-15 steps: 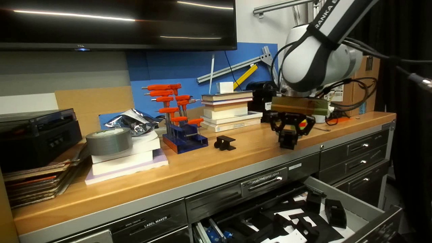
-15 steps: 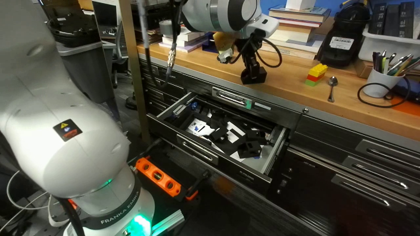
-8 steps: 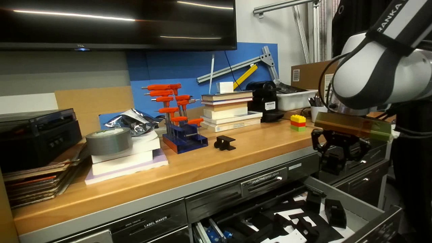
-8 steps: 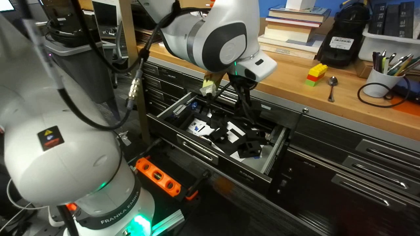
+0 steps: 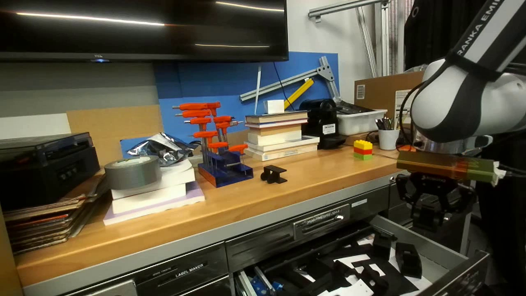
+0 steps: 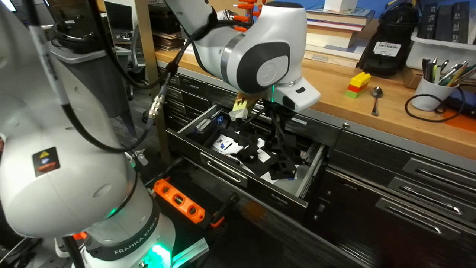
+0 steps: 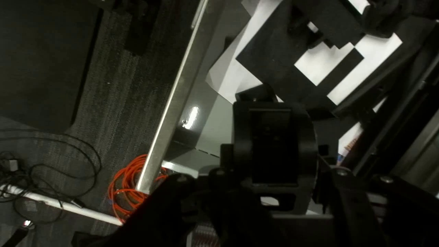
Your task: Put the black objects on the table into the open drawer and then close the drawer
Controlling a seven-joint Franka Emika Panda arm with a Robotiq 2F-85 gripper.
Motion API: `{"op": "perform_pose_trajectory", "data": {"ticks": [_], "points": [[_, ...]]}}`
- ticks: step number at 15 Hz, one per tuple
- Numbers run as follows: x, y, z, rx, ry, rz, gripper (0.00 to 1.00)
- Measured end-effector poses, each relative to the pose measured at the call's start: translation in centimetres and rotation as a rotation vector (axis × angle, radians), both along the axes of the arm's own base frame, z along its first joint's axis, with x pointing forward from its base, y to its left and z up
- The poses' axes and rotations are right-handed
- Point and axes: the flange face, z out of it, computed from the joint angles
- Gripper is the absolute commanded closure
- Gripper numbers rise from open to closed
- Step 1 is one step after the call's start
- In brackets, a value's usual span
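Observation:
My gripper [image 5: 429, 209] is shut on a dark black piece [image 7: 274, 144], seen between the fingers in the wrist view. It hangs over the open drawer [image 5: 427, 246], near the drawer's end by the lock. In an exterior view, the gripper [image 6: 277, 124] and held piece [image 6: 284, 143] hang low above the drawer contents. One black piece [image 5: 273, 174] sits on the wooden table [image 5: 230, 207]; the arm hides it in the other view. Inside the drawer [image 6: 267, 190] lie similar black pieces, such as a chunky block [image 6: 282, 170], over black and white sheets.
On the table stand a tool rack with orange handles [image 5: 224, 168], book stacks [image 5: 275, 139], duct tape [image 5: 132, 172], a toy brick stack [image 5: 363, 150], a spoon [image 6: 376, 100] and a pen cup [image 6: 433, 93]. An orange level [image 6: 179, 200] lies below the drawer.
My gripper has carried the black piece from above the table out past its front edge and down over the open drawer. The drawer and the other table items have not moved.

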Motion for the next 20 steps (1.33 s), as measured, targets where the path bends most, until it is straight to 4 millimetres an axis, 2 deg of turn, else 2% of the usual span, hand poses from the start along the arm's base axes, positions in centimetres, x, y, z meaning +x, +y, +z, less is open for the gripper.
{"op": "perform_pose_trajectory", "data": {"ticks": [5,10,20], "points": [[-0.9,0.1,-3.3,0.039,0.106,-0.018,0.69],[-0.9,0.0,-6.1,0.132,0.116,-0.075,0.69],[-0.2,-2.1,-9.2,0.255,0.055,-0.187,0.69]]}}
